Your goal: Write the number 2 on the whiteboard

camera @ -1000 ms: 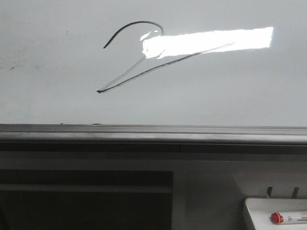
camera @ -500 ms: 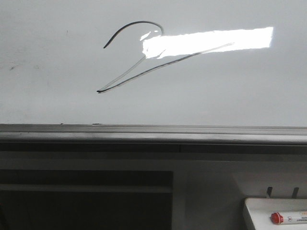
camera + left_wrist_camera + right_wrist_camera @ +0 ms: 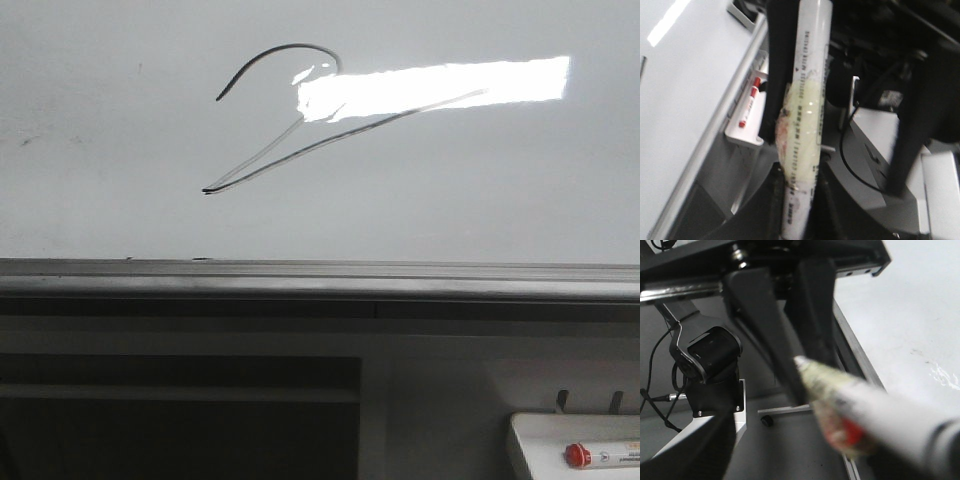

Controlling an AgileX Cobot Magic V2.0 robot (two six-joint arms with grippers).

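Front view: thin dark 2 [image 3: 290, 125] on glossy whiteboard [image 3: 500, 190]; both end effectors grip one white cylindrical marker.

I lose part of number 2 [image 3: 290, 120] under glare [image 3: 435, 88] on whiteboard [image 3: 100, 150]. Red-capped marker [image 3: 600, 456] cut by frame edge. Wrist views blurred; left gripper [image 3: 797, 200] jaws closed on white marker, right gripper [image 3: 790, 330] jaw state unreadable.
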